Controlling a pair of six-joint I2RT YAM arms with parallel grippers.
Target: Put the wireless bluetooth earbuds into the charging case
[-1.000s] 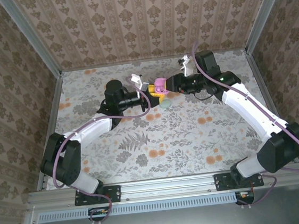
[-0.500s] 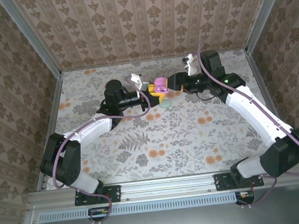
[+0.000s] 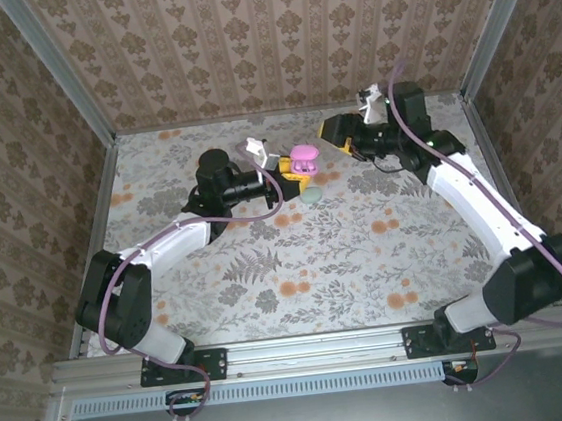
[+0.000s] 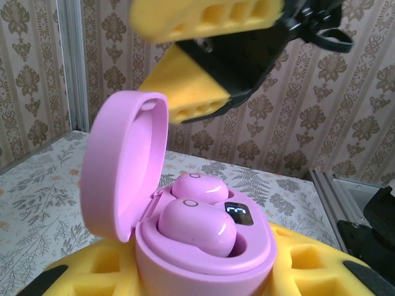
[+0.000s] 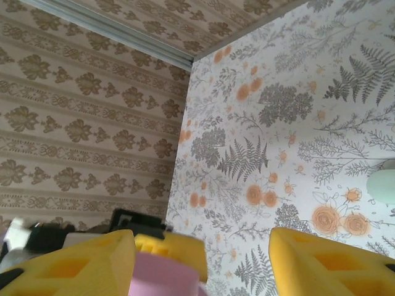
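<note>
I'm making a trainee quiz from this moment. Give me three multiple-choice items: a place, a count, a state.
1. Where is the charging case? A) held in the left gripper B) lying loose C) in the right gripper
2. How many earbuds sit in it? A) none B) one C) two
3. Its lid is A) shut B) open C) detached
Answers: 1 A, yellow pads flank it, the right gripper stands off open; 2 C, two pink buds seated; 3 B, it stands hinged up.
</note>
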